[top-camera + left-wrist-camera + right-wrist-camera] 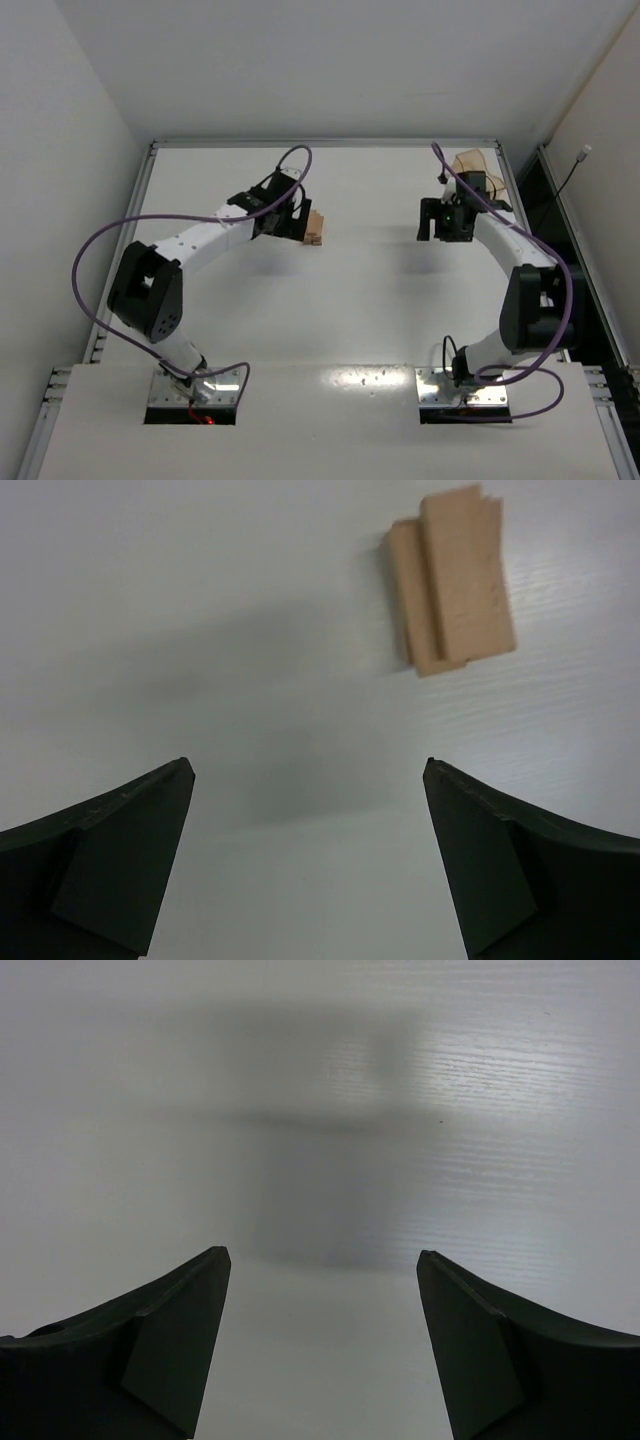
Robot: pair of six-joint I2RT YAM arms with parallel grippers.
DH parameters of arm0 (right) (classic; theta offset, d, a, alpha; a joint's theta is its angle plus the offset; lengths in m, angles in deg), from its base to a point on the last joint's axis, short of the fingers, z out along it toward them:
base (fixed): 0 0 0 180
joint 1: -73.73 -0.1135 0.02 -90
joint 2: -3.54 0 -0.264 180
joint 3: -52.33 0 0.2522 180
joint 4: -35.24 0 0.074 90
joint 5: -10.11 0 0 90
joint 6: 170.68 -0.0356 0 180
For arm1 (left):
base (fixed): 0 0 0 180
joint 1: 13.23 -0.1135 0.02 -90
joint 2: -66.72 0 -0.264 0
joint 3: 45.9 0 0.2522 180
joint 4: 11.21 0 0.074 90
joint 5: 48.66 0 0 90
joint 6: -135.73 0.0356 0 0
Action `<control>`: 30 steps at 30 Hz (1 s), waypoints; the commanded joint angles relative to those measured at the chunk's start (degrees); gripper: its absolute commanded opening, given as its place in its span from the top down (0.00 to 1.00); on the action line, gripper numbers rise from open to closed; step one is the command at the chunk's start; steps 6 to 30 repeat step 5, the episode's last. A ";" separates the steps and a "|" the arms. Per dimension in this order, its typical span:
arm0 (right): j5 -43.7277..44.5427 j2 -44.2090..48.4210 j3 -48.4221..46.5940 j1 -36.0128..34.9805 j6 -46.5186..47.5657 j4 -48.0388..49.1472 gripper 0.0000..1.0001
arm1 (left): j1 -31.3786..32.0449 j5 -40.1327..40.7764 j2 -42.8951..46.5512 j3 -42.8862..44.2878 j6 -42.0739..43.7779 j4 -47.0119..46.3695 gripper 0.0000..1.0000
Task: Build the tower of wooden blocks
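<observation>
A small stack of light tan wood blocks [315, 228], the tower, lies on the white table left of centre. In the left wrist view the tower [455, 580] shows one plank lying on top of another, slightly offset. My left gripper [298, 222] is just left of it. In its own view the left gripper [308, 765] is open, with bare table between the fingers and the stack ahead and to the right. My right gripper [426, 222] hovers over the right half of the table. In its wrist view the right gripper [322, 1252] is open and empty.
A translucent orange-tan tray [474, 163] stands at the back right corner, behind the right wrist. The table's raised rim [320, 144] runs along the far edge. White walls close in on both sides.
</observation>
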 commanded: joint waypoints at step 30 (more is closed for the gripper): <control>0.13 1.92 -1.88 -0.54 2.86 2.17 0.27 | -2.59 0.15 3.38 -1.40 2.21 -1.33 0.00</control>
